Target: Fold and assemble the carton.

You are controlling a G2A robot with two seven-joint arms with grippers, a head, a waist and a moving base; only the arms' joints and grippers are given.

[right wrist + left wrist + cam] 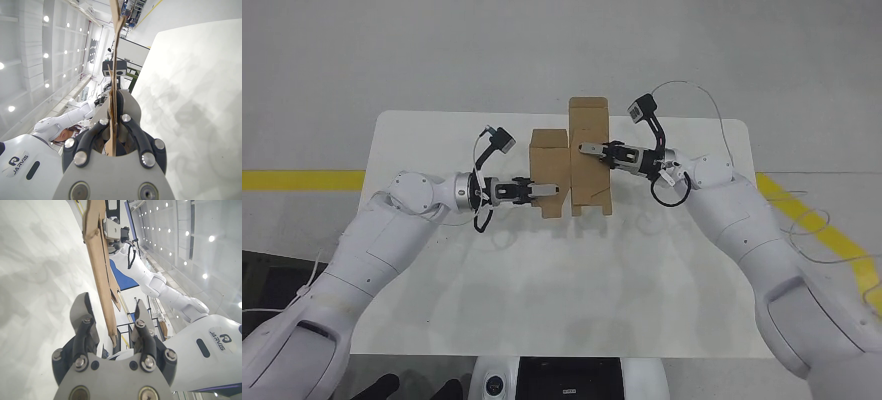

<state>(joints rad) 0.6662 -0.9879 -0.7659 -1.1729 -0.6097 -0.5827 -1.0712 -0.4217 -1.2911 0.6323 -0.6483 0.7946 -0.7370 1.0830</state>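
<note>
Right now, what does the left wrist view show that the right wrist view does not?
Left wrist view: the left gripper is open. Its fingers stand on either side of the edge of the flat brown cardboard carton and are not closed on it.

Right wrist view: the right gripper is shut on the carton, with the cardboard pinched between its fingers.

Both: the carton seen edge-on, the white table beside it, and the opposite arm farther off at the carton's other end.

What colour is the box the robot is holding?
The carton is plain brown cardboard; the top view shows it best.
</note>
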